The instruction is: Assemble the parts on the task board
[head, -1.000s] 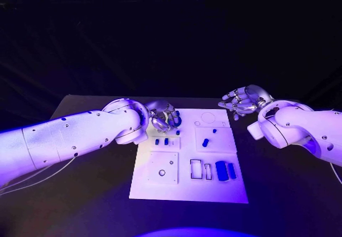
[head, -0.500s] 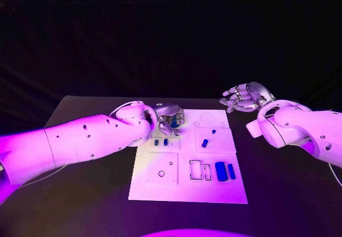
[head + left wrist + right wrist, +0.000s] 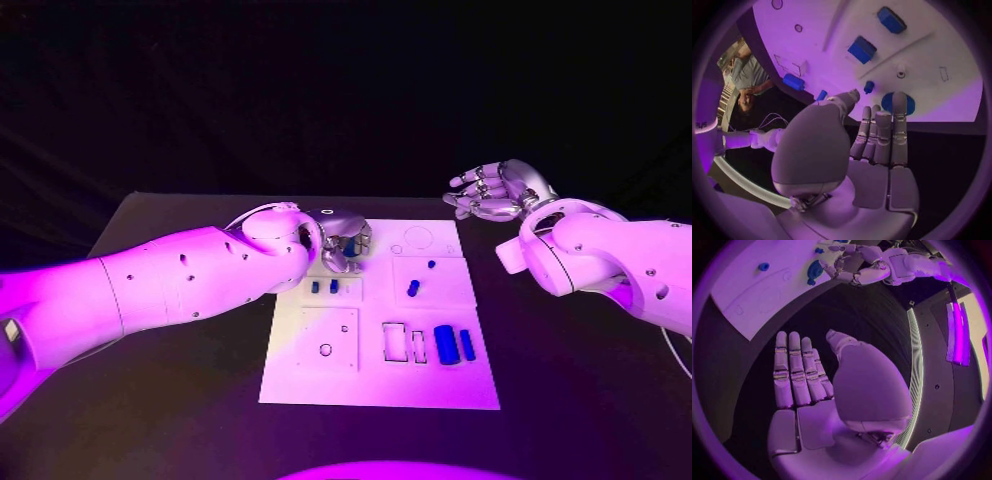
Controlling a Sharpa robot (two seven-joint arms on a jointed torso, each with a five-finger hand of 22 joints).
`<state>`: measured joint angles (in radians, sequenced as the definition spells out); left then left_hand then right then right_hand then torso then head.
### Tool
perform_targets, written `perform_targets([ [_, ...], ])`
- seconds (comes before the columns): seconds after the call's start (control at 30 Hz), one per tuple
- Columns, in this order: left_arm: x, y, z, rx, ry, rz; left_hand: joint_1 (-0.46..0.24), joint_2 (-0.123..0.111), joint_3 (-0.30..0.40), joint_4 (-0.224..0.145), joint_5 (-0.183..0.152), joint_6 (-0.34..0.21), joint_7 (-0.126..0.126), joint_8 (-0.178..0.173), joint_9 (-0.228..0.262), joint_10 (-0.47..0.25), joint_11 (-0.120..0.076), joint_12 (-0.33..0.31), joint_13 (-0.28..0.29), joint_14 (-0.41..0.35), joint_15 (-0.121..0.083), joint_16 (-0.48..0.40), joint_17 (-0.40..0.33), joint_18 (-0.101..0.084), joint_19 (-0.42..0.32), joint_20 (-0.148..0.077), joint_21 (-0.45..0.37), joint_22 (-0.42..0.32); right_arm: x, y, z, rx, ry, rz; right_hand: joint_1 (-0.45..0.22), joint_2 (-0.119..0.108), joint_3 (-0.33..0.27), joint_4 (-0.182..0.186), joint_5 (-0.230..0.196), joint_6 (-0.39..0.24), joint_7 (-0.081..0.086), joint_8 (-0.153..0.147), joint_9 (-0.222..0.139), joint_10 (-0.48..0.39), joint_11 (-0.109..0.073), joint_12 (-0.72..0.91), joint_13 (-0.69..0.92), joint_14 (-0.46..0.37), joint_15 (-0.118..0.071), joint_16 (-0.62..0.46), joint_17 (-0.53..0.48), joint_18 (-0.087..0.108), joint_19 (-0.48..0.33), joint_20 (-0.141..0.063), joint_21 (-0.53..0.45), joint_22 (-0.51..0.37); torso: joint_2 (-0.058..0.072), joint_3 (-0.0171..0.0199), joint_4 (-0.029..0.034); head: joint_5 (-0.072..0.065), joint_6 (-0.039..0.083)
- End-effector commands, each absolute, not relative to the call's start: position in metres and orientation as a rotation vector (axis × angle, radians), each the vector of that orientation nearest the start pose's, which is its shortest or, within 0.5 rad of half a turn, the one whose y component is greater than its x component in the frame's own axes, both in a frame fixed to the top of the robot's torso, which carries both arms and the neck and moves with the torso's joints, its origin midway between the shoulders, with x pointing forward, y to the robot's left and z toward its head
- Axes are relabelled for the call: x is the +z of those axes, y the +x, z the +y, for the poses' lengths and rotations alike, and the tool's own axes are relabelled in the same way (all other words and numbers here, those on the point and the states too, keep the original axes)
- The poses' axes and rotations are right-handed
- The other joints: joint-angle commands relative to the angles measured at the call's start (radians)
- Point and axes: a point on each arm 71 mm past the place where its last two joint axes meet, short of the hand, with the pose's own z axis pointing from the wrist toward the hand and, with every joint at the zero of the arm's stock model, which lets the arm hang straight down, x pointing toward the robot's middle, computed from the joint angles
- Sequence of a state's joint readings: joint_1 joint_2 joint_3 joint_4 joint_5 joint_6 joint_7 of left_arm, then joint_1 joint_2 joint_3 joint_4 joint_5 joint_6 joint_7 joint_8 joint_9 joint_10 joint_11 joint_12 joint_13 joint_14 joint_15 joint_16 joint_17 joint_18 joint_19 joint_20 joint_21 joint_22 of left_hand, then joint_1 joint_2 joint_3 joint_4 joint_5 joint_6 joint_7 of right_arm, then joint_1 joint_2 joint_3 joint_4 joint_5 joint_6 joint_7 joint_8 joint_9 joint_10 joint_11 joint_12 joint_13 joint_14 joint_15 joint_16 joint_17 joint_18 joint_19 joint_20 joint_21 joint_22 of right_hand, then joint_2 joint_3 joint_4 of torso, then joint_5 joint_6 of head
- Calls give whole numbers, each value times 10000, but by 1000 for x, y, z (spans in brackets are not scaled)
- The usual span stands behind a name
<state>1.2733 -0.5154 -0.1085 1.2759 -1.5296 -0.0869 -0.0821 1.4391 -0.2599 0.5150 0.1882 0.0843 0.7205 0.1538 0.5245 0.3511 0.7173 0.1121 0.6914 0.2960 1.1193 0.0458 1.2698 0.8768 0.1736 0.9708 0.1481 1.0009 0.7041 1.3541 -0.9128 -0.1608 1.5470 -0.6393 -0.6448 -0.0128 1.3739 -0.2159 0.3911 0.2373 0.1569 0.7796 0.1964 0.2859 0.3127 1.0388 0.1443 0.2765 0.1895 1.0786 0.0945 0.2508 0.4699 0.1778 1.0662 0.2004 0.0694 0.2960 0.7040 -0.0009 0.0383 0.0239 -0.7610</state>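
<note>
**Table stock: task board, blue parts, two hands**

Black table (image 3: pixel 173 400) lay under a dark backdrop, carrying the white task board (image 3: pixel 378 385) at its middle.

Left hand (image 3: pixel 343 243): sat over the far left corner of the board, fingers pointing down toward the plate. In the left wrist view the fingers (image 3: pixel 879 132) lay straight and side by side, thumb apart, nothing between them; the hand (image 3: pixel 861 165) was open and held no part. A round blue part (image 3: pixel 895 102) lay on the board just beyond the fingertips, partly hidden behind them; whether they touched it could not be told. A small blue peg (image 3: pixel 869 87) stood just past the thumb tip.

Right hand (image 3: pixel 498 195): hung off the board's far right corner, above bare table, well apart from every part. In the head view its fingers looked loosely curled; the right wrist view showed the fingers (image 3: pixel 795 370) extended, thumb spread, palm (image 3: pixel 817 425) empty. It held nothing.

Parts on the board, placed from the left hand:
- two small blue pieces (image 3: pixel 325 286) just nearer the robot than the hand, side by side;
- one slanted blue piece (image 3: pixel 414 288) and a smaller blue piece (image 3: pixel 430 265), toward the right hand's side;
- two upright blue blocks (image 3: pixel 454 345), farther toward the robot, beside outlined rectangular slots (image 3: pixel 394 341).
</note>
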Motion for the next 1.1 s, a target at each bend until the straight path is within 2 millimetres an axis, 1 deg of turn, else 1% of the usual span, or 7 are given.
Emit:
perform_targets([
  [0.03,-199,518,93,-5978,5173,18463,77,-19,19,67,-54,115,-1,-92,-50,101,2,27,-54,97,-1,100,43,36,89,8,102,115,-147,498,-253,8606,6737,14610,-113,41,12,-45,30,-46,215,-39,-18,18,65,-33,-37,-5,57,-55,-26,60,2,89,-66,-47,-1,4,13,-14,-28],
  [0.33,-202,518,91,-5994,5165,18618,100,-9,93,94,-45,259,80,-229,-150,299,34,35,-152,186,35,283,84,-4,207,20,300,361,-147,498,-253,8628,6768,14580,-150,39,13,-91,31,-86,269,-58,-42,-30,111,-70,-140,11,93,-143,-79,56,-9,122,-62,-178,-14,-3,19,-29,-50],
  [0.47,-204,519,91,-6008,5108,18609,280,98,353,14,-28,465,104,-371,-246,470,44,-118,-337,229,42,427,64,-21,258,33,460,543,-147,498,-252,8640,6772,14581,-156,37,11,-95,32,-89,274,-59,-44,-35,116,-73,-151,12,97,-153,-84,55,-11,126,-63,-193,-14,-9,10,-21,-49],
  [0.57,-205,520,90,-6053,5085,18622,318,143,470,-17,-29,559,111,-447,-290,615,43,-184,-422,337,40,549,164,-57,383,36,634,765,-147,498,-252,8647,6775,14586,-166,34,7,-101,32,-93,282,-61,-48,-41,122,-77,-166,12,103,-168,-93,55,-14,131,-63,-214,-15,-6,18,-32,-57],
  [0.67,-207,519,89,-6107,5092,18665,353,180,644,-91,-39,718,74,-590,-360,847,-6,-347,-579,426,2,701,199,-80,461,23,822,973,-147,498,-252,8659,6773,14595,-166,34,7,-101,32,-93,282,-61,-48,-41,122,-77,-166,12,103,-168,-93,55,-14,131,-63,-214,-12,-5,20,-44,-59],
  [0.83,-212,519,88,-6152,5053,18721,397,243,789,-197,-40,911,28,-679,-393,1068,-57,-496,-709,520,-42,836,275,-103,524,-7,985,1168,-147,498,-251,8679,6773,14612,-169,34,6,-104,35,-95,285,-61,-49,-45,125,-79,-174,12,105,-175,-97,55,-16,134,-63,-224,-12,-7,14,-55,-76],
  [1.1,-216,520,89,-6157,4943,18734,439,312,921,-311,-41,1005,25,-780,-427,1209,-75,-620,-804,521,-62,897,229,-108,516,-32,1071,1252,-147,498,-251,8688,6774,14618,-172,35,6,-106,39,-96,287,-61,-50,-46,127,-80,-179,12,107,-181,-100,55,-17,135,-63,-232,-17,-2,15,-51,-89],
])
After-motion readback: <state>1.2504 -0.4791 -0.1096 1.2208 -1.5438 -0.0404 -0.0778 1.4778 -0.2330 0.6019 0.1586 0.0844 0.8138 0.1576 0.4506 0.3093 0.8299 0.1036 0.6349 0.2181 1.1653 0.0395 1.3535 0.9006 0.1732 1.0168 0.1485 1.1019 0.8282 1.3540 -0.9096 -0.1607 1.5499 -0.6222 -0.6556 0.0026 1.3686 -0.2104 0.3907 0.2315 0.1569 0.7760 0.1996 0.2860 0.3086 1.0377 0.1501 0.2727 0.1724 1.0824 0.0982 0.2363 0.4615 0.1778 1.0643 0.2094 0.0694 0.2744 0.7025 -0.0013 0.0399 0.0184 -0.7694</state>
